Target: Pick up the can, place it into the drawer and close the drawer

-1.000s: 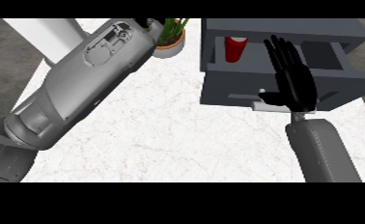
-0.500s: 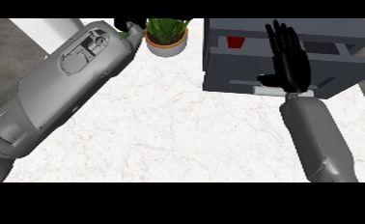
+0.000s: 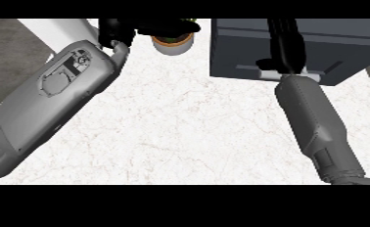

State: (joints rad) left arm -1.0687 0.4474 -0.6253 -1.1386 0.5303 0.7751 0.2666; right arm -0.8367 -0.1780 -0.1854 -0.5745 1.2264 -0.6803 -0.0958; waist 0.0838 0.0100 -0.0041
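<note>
The dark grey drawer unit (image 3: 239, 50) stands at the back right of the counter. Only its front and top show; the inside is out of sight, and so is the can. My right hand (image 3: 288, 50) lies flat against the drawer front, fingers straight and pointing away from me, with its wrist at the pale handle strip (image 3: 269, 75). My left hand (image 3: 119, 29) shows at the upper edge on the left, with its fingers stretched toward the plant pot and nothing in it.
A small potted plant (image 3: 172, 44) stands at the back, between the left hand and the drawer unit. My big grey left forearm (image 3: 57, 94) crosses the left side. White marbled counter (image 3: 188, 123) fills the middle.
My right hand has moved forward against the drawer front. The open drawer with the red can inside no longer shows. The left arm has shifted further left and slightly down.
</note>
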